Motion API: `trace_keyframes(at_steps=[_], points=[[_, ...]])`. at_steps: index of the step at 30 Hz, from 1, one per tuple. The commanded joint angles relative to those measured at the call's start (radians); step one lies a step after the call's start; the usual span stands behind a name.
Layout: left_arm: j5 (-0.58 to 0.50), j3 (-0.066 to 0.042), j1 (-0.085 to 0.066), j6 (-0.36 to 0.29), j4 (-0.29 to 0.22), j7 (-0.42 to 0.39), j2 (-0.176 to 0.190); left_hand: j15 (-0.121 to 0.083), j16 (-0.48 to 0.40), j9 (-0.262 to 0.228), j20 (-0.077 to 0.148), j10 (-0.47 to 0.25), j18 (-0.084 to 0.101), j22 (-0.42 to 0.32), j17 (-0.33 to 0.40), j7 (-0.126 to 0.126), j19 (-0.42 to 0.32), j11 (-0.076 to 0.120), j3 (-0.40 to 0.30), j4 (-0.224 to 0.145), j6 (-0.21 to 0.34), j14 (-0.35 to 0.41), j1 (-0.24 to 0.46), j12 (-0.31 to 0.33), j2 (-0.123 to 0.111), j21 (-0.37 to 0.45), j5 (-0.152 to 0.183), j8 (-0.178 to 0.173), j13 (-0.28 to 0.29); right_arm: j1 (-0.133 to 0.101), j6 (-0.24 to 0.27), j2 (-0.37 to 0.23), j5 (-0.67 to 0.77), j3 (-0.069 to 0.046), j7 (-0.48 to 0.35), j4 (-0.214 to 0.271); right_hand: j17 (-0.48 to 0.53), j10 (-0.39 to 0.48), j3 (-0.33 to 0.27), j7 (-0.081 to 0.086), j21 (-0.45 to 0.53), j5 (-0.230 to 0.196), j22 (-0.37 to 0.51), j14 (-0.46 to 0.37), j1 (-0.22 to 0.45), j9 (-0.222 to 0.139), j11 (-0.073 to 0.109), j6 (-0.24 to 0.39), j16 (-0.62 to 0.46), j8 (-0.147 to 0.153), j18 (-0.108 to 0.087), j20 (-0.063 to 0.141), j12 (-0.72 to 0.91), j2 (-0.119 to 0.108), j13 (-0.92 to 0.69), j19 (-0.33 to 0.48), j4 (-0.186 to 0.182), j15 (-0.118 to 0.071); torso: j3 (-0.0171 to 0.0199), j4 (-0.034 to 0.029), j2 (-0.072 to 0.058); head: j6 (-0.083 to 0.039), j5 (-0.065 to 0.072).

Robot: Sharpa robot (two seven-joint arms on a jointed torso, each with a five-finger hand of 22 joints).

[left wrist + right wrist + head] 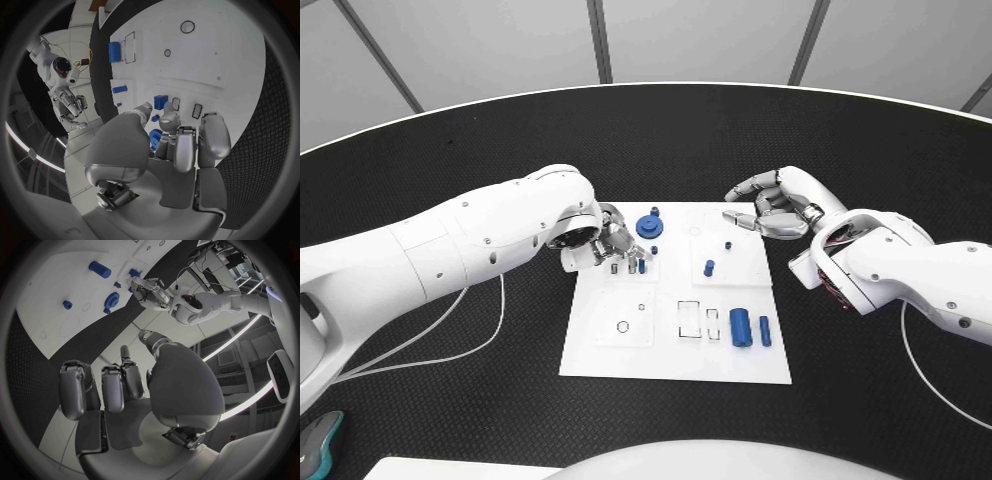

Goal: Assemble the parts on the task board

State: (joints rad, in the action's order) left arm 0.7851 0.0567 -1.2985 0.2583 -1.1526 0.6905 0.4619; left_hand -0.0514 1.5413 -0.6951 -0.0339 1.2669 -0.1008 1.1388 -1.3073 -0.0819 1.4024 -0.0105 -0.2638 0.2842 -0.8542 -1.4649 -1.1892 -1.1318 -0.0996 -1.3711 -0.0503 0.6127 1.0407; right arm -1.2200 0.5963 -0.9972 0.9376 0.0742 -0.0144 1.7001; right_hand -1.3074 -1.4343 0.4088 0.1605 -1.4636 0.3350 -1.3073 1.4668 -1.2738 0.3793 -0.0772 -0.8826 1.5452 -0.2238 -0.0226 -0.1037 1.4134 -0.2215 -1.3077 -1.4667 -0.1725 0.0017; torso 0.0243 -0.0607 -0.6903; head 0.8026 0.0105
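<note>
White arms, silver fingers, thin white cables.

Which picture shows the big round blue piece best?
The head view: the round blue piece sits in plain sight at the far edge of the task board, beside the left hand. The right wrist view shows it small. In the left wrist view the fingers partly hide it.

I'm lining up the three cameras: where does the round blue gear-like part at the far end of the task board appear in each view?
Head view: blue gear, far edge of the task board, beside the left hand.
Left wrist view: blue gear, beside the left fingertips, partly hidden behind them.
Right wrist view: blue gear, near the left hand.
Shared landmark: the left hand.
</note>
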Motion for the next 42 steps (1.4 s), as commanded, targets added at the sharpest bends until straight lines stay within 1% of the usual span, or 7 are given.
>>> trace_keyframes(at_steps=[1,28,29,32,37,39,42], points=[[0.001,0.0,0.0,0.002,0.0,0.001,-0.001,-0.008,0.004,-0.002,0.001,0.002,0.017,0.001,-0.211,0.003,0.004,0.006,-0.006,0.0,0.006,-0.091,-0.008,-0.006,0.0,-0.004,-0.001,0.006,0.001,0.0,0.0,0.0,0.0,0.0,0.0,0.0,-0.207,-0.001,0.002,-0.002,0.005,0.005,-0.175,0.089,-0.004,0.002,0.005,-0.008,-0.005,-0.007,-0.008,0.006,-0.001,0.005,-0.122,-0.054,-0.005,-0.005,-0.0002,0.0003,0.0,0.001,0.001],[0.001,0.0,0.0,0.017,0.004,0.004,-0.007,-0.01,0.005,-0.009,0.002,0.004,0.018,0.007,-0.211,0.005,0.005,0.008,-0.025,-0.001,0.007,-0.091,-0.032,-0.008,0.002,-0.007,-0.001,0.008,0.003,0.0,-0.004,0.001,0.0,0.0,0.002,-0.001,-0.207,-0.001,0.002,-0.002,0.004,0.005,-0.175,0.089,-0.004,0.002,0.005,-0.008,-0.005,-0.007,-0.008,0.006,0.0,0.005,-0.122,-0.054,-0.005,-0.005,0.0,-0.0001,0.0,0.006,0.002],[0.001,0.0,0.0,0.018,0.005,0.004,-0.008,-0.011,0.004,-0.011,0.003,0.004,0.018,0.007,-0.211,0.007,0.004,0.01,-0.042,-0.005,0.008,-0.091,-0.051,-0.008,0.009,-0.007,-0.001,0.007,0.003,0.0,-0.004,0.001,0.0,0.0,0.002,-0.001,-0.207,-0.001,0.002,-0.002,0.004,0.005,-0.175,0.089,-0.004,0.002,0.005,-0.008,-0.005,-0.007,-0.008,0.006,0.0,0.005,-0.122,-0.054,-0.005,-0.005,0.0001,0.0,0.0,0.007,0.002],[0.001,0.0,0.0,0.02,0.007,0.005,-0.01,-0.012,0.005,-0.013,0.004,0.004,0.018,0.007,-0.211,0.008,0.004,0.011,-0.062,-0.006,0.01,-0.091,-0.067,-0.008,0.01,-0.008,-0.001,0.006,0.003,0.0,-0.005,0.002,0.0,0.0,0.002,-0.001,-0.208,-0.004,0.002,-0.002,0.004,0.005,-0.176,0.089,-0.003,0.002,0.005,-0.008,-0.005,-0.008,-0.008,0.006,0.002,0.006,-0.124,-0.055,-0.007,-0.006,0.0002,0.0,-0.001,0.008,0.003],[0.001,0.0,0.0,0.022,0.011,0.005,-0.012,-0.013,0.004,-0.016,0.005,0.003,0.018,0.008,-0.211,0.008,0.003,0.012,-0.086,-0.008,0.01,-0.091,-0.081,-0.007,0.008,-0.008,-0.001,0.005,0.002,0.0,-0.007,0.002,0.0,0.0,0.003,-0.001,-0.207,-0.004,0.002,-0.002,0.004,0.005,-0.176,0.089,-0.003,0.002,0.005,-0.009,-0.006,-0.008,-0.007,0.006,0.002,0.006,-0.124,-0.055,-0.007,-0.006,-0.0002,0.0002,0.0,0.009,0.003],[0.001,0.0,0.0,0.023,0.012,0.005,-0.013,-0.015,0.004,-0.019,0.007,0.002,0.018,0.011,-0.211,0.01,0.004,0.014,-0.127,-0.019,0.011,-0.091,-0.106,-0.005,0.007,-0.009,-0.002,0.003,0.0,0.0,-0.008,0.002,0.0,0.0,0.003,-0.001,-0.207,-0.004,0.002,-0.002,0.004,0.005,-0.176,0.089,-0.003,0.002,0.005,-0.009,-0.006,-0.008,-0.007,0.006,0.002,0.006,-0.124,-0.055,-0.007,-0.006,-0.0004,0.0001,0.001,0.011,0.003],[0.001,0.0,0.0,0.028,0.012,0.005,-0.014,-0.015,0.004,-0.021,0.007,0.001,0.019,0.011,-0.211,0.011,0.003,0.014,-0.149,-0.023,0.011,-0.091,-0.113,-0.005,0.001,-0.01,-0.002,0.002,0.0,0.0,-0.009,0.002,0.0,0.0,0.004,-0.001,-0.207,-0.004,0.002,-0.002,0.004,0.005,-0.176,0.089,-0.003,0.002,0.005,-0.009,-0.006,-0.008,-0.007,0.006,0.002,0.006,-0.124,-0.055,-0.007,-0.006,-0.0001,-0.0001,0.001,0.011,0.002]])
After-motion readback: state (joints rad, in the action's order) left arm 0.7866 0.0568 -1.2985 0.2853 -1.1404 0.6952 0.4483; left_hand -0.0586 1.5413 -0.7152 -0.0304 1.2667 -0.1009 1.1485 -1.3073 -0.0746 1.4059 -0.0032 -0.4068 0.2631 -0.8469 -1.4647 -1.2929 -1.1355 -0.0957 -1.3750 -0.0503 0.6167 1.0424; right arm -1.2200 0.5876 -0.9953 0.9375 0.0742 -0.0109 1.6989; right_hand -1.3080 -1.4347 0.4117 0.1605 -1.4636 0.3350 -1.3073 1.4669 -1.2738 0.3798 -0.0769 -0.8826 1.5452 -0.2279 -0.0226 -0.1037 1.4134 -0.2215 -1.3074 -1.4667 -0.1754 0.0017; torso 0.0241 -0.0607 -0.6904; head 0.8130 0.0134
